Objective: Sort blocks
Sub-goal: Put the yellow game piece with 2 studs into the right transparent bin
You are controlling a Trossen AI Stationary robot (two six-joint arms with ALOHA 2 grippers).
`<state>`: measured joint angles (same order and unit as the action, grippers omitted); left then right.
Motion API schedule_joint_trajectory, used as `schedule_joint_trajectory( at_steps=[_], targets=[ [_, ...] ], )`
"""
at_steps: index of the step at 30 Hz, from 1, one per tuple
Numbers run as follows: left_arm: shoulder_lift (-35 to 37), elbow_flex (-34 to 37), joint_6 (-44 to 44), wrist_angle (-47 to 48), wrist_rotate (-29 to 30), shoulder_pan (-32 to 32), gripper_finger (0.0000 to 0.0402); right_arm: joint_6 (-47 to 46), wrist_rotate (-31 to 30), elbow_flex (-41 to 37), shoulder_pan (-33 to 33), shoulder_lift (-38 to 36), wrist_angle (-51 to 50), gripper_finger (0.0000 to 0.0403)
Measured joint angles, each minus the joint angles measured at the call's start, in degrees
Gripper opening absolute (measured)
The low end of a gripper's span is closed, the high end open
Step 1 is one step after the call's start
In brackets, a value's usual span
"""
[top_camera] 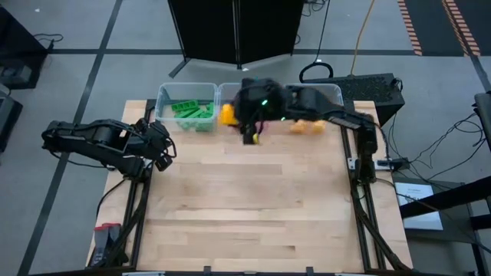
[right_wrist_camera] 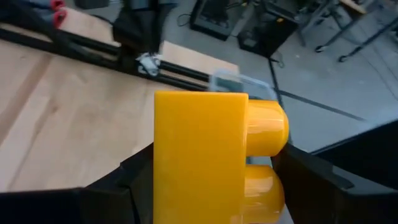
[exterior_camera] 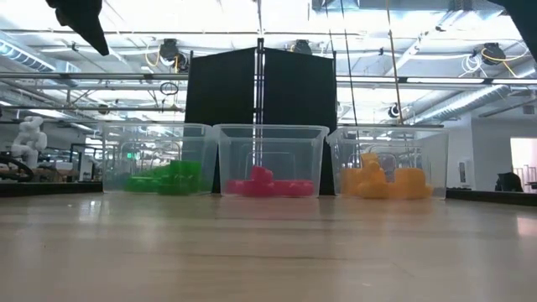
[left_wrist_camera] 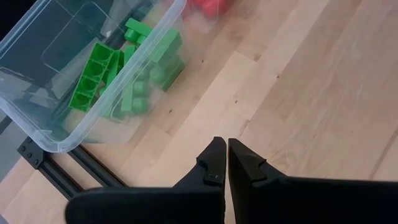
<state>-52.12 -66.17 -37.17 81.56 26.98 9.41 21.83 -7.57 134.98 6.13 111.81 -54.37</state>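
My right gripper (right_wrist_camera: 214,168) is shut on a yellow studded block (right_wrist_camera: 199,155). In the high view it hangs over the far edge of the table with the yellow block (top_camera: 229,113) above the gap between the left bin and the middle bin. Green blocks (top_camera: 192,112) lie in the left bin, red blocks (exterior_camera: 262,183) in the middle bin and yellow blocks (exterior_camera: 382,181) in the right bin. My left gripper (left_wrist_camera: 222,158) is shut and holds nothing. It waits at the table's left edge (top_camera: 163,151), near the green bin. My right gripper pinches the yellow block between its two fingers (right_wrist_camera: 127,180), one on a flat side and one on the studs opposite. The round studs (right_wrist_camera: 267,127) stick out sideways toward one finger. The block is lifted clear of the table and the bins.
Three clear bins stand in a row along the far edge: left (top_camera: 165,96), middle (exterior_camera: 270,134), right (top_camera: 337,93). My right arm covers most of the middle bin from above. The wooden table (top_camera: 253,207) spreads out on the near side of the bins.
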Motion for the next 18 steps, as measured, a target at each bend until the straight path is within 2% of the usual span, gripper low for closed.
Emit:
schedule_joint_trajectory(
  at_steps=[8, 18],
  targets=[
    [0.00, 0.00, 0.00, 0.00, 0.00, -0.02, 0.0000, 0.30, -0.05, 0.02, 6.58, -7.02, -4.99, 0.0249],
    [0.00, 0.00, 0.01, -0.01, 0.00, -0.02, 0.0000, 0.00, 0.08, 0.02, 15.66, -11.13, -14.29, 0.0249]
  ],
)
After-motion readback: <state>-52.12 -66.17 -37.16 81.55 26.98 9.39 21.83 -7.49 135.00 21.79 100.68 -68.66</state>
